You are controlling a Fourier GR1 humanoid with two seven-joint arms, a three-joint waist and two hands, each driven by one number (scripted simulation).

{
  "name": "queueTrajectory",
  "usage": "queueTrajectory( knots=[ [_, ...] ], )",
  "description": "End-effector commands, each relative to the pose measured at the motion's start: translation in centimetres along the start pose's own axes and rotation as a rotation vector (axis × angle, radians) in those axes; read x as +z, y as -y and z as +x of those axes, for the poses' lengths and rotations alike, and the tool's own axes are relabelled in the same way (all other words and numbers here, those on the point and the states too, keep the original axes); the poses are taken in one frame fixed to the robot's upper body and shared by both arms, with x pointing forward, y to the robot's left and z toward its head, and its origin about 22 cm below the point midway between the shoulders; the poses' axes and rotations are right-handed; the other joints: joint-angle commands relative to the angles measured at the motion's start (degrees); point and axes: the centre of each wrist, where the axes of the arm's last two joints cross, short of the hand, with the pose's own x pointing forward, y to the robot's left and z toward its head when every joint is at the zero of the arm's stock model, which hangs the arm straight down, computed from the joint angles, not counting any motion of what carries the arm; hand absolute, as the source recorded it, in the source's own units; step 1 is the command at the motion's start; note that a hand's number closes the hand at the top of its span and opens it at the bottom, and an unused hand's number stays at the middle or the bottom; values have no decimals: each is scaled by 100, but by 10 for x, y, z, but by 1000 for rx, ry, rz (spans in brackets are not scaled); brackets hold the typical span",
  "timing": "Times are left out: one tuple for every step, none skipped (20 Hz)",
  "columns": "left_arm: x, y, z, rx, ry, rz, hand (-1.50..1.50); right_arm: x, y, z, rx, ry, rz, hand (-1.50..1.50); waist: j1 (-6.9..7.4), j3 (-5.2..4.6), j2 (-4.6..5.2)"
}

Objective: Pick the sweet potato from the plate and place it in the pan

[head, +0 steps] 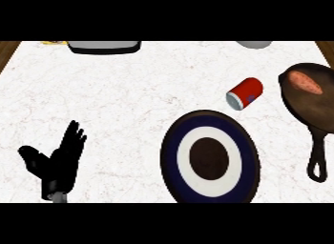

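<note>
Near the desk's [113, 95] front-left corner the left hand [57, 159] rests with fingers straight and released, holding nothing. The plate [171, 157] sits at the front edge, right of centre. Behind it lies a red can [245, 93]. By the right edge, the sweet potato [308, 84] lies inside the pan [332, 112].

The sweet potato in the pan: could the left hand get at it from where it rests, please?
Probably not easily: the left hand rests open at the lower left, while the sweet potato lies in the pan far right, beyond the plate.
</note>
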Motion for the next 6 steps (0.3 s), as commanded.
queueTrajectory(
  knots=[
    [12, 3, -37, 2, -22, 17, 0, 13, -5, -1, -10, -5, -6, -150, -27, -25, 11],
    [-22, -1, -5, -4, -24, 18, 0, 21, 2, -4, 12, -18, -16, -150, -63, -25, 17],
    [-10, -3, -12, 0, -37, 23, 0, 27, -12, -2, 0, -30, -19, -150, -69, -28, 3],
    [6, 1, -11, 7, -26, 12, 0, 34, 0, 2, 16, -4, -30, -150, -51, -25, -1],
    [-7, -1, 7, -8, -32, 9, 0, 46, -14, -8, 9, -25, -30, -150, -44, -23, 8],
    [1, 8, -13, -6, -35, 14, 0, 42, 20, 3, 30, -26, -39, -150, -19, -19, 22]
  ],
)
